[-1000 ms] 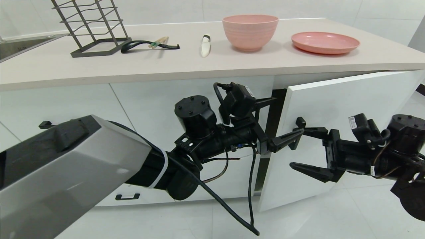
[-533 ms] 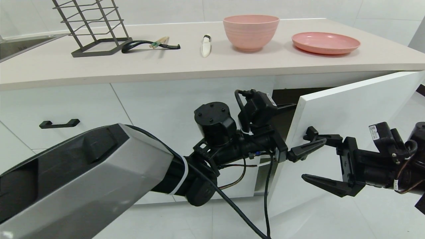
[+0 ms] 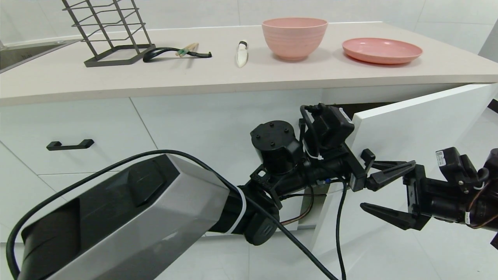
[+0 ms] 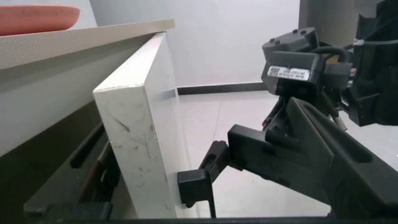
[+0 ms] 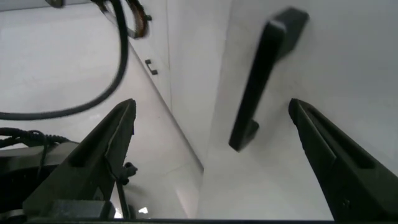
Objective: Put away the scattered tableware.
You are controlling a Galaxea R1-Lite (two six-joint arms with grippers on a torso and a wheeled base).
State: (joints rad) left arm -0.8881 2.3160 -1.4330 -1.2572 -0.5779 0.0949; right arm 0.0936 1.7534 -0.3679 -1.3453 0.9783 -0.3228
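**Tableware.** All items lie on the worktop across the upper part of the head view.
- The pink bowl stands upright at upper centre.
- The pink plate lies flat to its right, apart from it.
- The knife, pale with a dark end, lies left of the bowl.
- The black ladle lies further left, with the chopsticks resting across it.
- The ladle's curved end is just beside the base of the wire rack at upper left.
- A sink sits at the left edge.

**Cabinet.** The cabinet door stands open at the right of the frame, below the worktop. A drawer handle shows at mid left.

**Left hand.** The left hand sits at the free edge of the door, right of centre. It is wide open.

**Right hand.** The right hand is spread wide and holds nothing. The door handle lies between its fingers, with no contact visible.
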